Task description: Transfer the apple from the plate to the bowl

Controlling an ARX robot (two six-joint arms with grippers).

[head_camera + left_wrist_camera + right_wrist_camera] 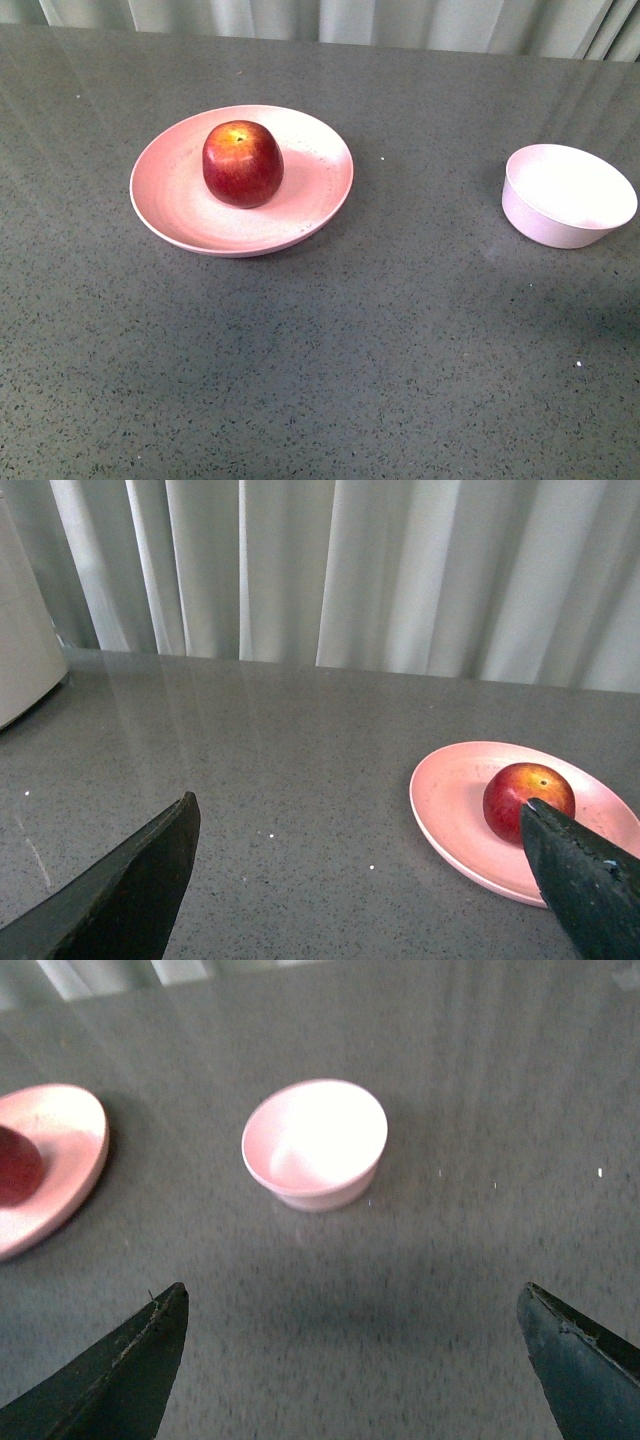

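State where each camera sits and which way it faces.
Front view: on the robot's body, looking down at the apple on the plate and the bowl; no arm shows.
Left wrist view: on the left arm, facing the curtain; the open left hand shows, apple and plate beyond.
Right wrist view: on the right arm, looking down at the bowl; the open right hand shows.
All three share plate and apple; front and right wrist share the bowl.
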